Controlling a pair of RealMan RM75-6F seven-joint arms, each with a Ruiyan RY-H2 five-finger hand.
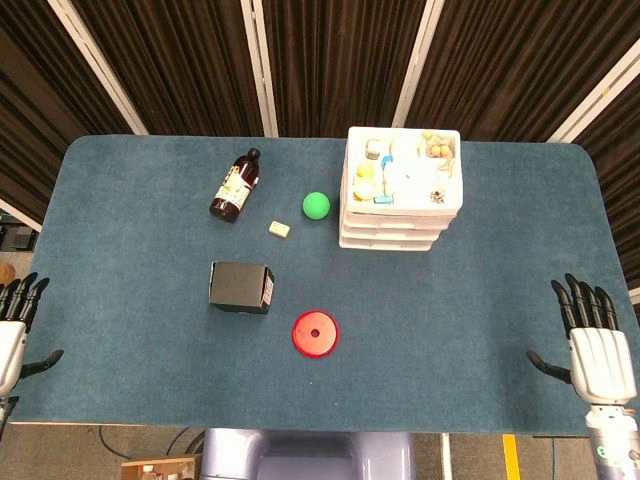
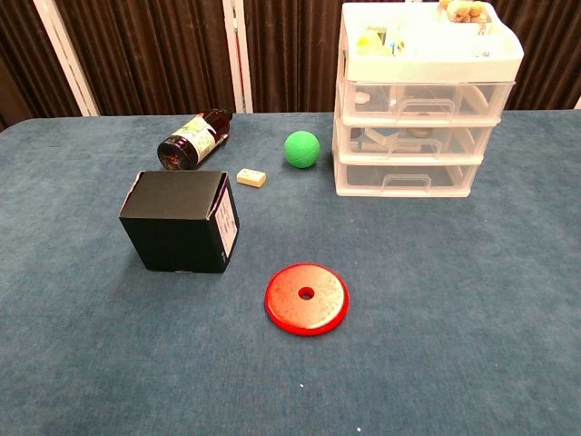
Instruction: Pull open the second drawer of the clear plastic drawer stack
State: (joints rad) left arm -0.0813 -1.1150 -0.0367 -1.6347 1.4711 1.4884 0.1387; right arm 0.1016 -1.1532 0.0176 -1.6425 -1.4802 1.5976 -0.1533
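The clear plastic drawer stack [image 1: 400, 190] [image 2: 418, 100] stands at the back right of the table, with small items in its open top tray. In the chest view its second drawer [image 2: 410, 138] sits closed, flush with the drawers above and below it. My left hand [image 1: 12, 325] hovers at the table's front left edge, fingers spread and empty. At the front right edge my right hand [image 1: 595, 345] is also spread and empty. Both are far from the stack and show only in the head view.
A brown bottle [image 1: 235, 185] [image 2: 193, 138] lies on its side at the back left. A green ball [image 1: 316, 205] [image 2: 302, 149] and a small cream block [image 1: 280, 229] [image 2: 251, 177] lie left of the stack. A black box [image 1: 241, 287] [image 2: 180, 221] and red disc [image 1: 315, 333] [image 2: 306, 298] sit nearer the front.
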